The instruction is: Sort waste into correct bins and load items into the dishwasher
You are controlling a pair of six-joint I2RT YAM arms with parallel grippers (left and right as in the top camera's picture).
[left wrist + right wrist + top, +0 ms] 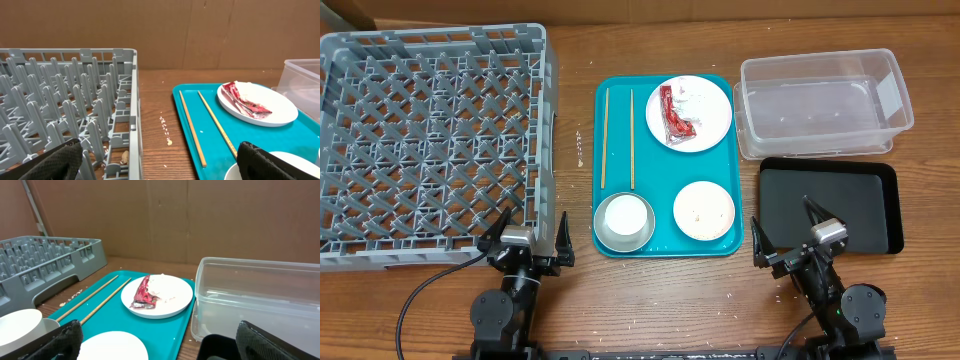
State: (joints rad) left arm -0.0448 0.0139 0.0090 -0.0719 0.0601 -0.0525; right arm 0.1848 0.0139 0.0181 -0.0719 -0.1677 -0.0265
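Note:
A teal tray (660, 232) holds a large white plate (705, 122) with a red wrapper (676, 116) and a white tissue (697, 93), two wooden chopsticks (605, 138), a white cup (623, 222) and a white bowl (704, 210) with rice. The grey dish rack (425, 145) stands at the left. The clear tub (825, 100) and black tray (830, 208) are at the right. My left gripper (528, 243) is open near the rack's front corner. My right gripper (792, 243) is open near the black tray. Plate (260, 102) and wrapper (142, 294) show in both wrist views.
Loose rice grains (165, 127) lie on the wooden table between rack (75, 100) and teal tray (210, 145). A brown scrap (125, 156) lies under the rack's floor. A cardboard wall (200, 215) stands behind the table.

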